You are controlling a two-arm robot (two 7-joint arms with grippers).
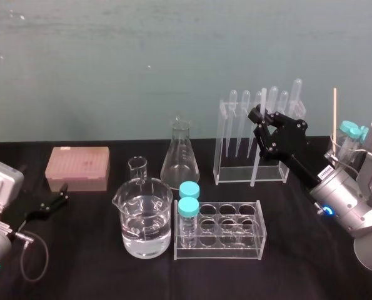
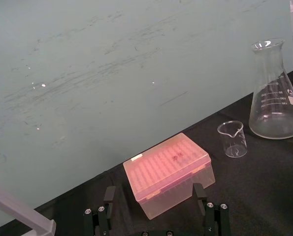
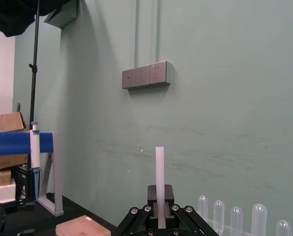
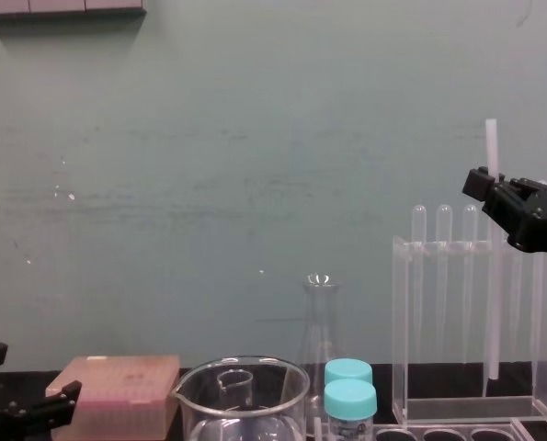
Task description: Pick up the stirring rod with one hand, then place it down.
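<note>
Left gripper (image 1: 62, 195), fingers spread, sits parked well left of the clear pipette rack (image 1: 220, 145) and nearer the robot. Right gripper (image 3: 159, 221) hovers at the rack's top, pinching the stirring rod (image 3: 159, 169) upright. The rod's lower end hangs near the rack's base, with the pipettes (image 4: 443, 266) just beyond.

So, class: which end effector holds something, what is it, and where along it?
The right end effector grips the upright stirring rod near its upper end.
</note>
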